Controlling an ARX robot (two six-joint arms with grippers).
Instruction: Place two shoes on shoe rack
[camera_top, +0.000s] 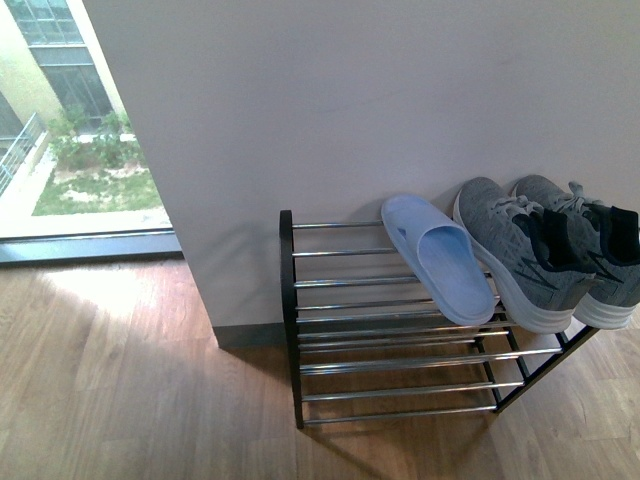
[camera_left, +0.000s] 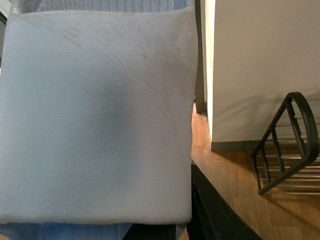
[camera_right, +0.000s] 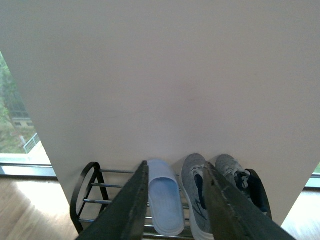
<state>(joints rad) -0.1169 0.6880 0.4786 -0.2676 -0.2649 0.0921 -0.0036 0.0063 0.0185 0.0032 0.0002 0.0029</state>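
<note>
The shoe rack (camera_top: 300, 300), black frame with chrome bars, stands against the white wall. On its top tier lie one pale blue slide (camera_top: 440, 258) and, to its right, two grey sneakers (camera_top: 520, 255) (camera_top: 590, 245). Neither arm shows in the front view. In the left wrist view a second pale blue slide (camera_left: 95, 115) fills most of the picture, with my left gripper (camera_left: 160, 230) shut on it and one black finger (camera_left: 215, 210) beside it. My right gripper (camera_right: 175, 215) is open in front of the rack (camera_right: 85, 195), facing the slide (camera_right: 164, 200) and a sneaker (camera_right: 196, 197).
The rack's left half of the top tier (camera_top: 335, 265) holds nothing. A white wall (camera_top: 350, 110) rises right behind the rack. A floor-level window (camera_top: 70, 130) lies to the left. Wooden floor (camera_top: 120, 400) spreads in front; the rack's end frame (camera_left: 287, 145) shows in the left wrist view.
</note>
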